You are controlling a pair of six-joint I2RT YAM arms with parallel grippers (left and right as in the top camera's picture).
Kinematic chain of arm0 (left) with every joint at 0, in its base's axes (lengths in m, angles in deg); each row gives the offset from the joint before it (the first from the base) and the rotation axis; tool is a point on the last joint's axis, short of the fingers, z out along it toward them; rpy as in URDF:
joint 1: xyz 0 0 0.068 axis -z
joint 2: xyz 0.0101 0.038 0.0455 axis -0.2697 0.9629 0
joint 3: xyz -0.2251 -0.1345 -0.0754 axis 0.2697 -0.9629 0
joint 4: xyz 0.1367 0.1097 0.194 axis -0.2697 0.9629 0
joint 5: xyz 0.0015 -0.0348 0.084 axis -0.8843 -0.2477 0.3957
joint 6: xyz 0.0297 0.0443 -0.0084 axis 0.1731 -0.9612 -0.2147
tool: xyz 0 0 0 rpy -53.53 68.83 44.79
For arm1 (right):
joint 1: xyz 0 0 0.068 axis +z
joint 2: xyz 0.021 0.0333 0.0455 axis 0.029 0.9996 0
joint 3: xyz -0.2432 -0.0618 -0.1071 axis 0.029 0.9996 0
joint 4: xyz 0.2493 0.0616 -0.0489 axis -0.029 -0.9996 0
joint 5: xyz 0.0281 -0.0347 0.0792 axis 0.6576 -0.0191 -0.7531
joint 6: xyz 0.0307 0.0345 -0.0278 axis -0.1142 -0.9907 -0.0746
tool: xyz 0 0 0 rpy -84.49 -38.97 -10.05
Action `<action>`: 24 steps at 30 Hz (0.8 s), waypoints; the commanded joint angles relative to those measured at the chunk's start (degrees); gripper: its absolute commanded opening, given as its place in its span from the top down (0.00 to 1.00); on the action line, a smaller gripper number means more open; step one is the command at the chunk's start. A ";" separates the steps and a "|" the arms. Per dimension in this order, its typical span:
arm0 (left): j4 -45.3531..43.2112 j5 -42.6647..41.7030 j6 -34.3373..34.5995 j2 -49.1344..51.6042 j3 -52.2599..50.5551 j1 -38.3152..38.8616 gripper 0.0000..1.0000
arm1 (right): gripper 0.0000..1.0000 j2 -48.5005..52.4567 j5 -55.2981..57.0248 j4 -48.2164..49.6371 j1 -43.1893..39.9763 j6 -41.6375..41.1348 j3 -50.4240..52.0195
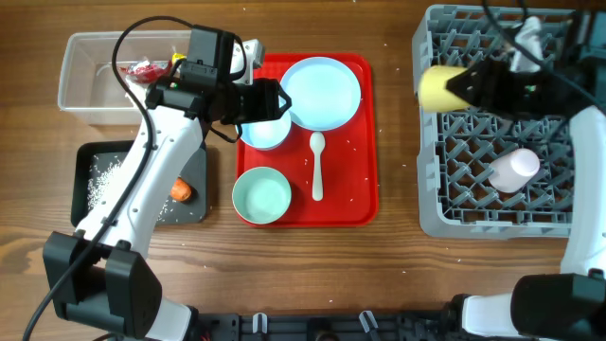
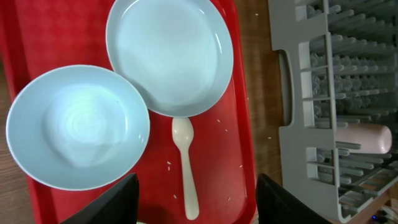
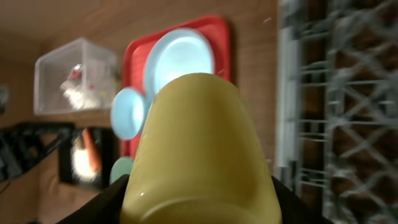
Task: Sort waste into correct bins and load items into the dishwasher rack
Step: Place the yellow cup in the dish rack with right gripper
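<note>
Yellow cup clamped at the rack's far left edge

Nearest the arm bases, at the front of the red tray point(image 1: 355, 194): a pale bowl point(image 1: 261, 195), upright. Left of it, inside the black bin point(image 1: 95, 152): white grains point(image 1: 104, 178) and an orange carrot point(image 1: 181, 189), partly hidden by the left arm. Off to the right, among the pegs of the grey rack point(image 1: 492, 225): a pink cup point(image 1: 514, 170); lies on its side. Further back on the tray: a white spoon point(image 1: 317, 166), head just at the rim of the round plate point(image 1: 322, 92), with a second bowl point(image 1: 265, 133) touching that plate on the left. Above this second bowl: the left gripper point(image 1: 275, 102), fingers spread wide, gripping nothing. Farthest out, in the clear tub point(image 1: 71, 95): a red wrapper point(image 1: 144, 69) and white tissue point(image 3: 76, 96). Level with it, at the rack's left edge: the right gripper point(image 1: 457, 85), closed tight on the yellow cup point(image 1: 434, 87), held on its side.
</note>
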 commanded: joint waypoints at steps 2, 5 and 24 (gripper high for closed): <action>1.29 7.45 -0.35 0.15 -0.07 2.29 0.41 | 0.57 -0.33 11.74 -4.98 -4.11 -3.43 -5.14; 1.27 11.78 -0.37 0.22 -0.85 4.20 0.40 | 0.57 -0.33 16.20 -8.02 -8.22 -4.85 -5.77; -6.27 14.78 -0.37 0.22 -13.09 5.62 0.36 | 0.57 11.39 31.56 -6.97 -28.46 -9.20 -5.64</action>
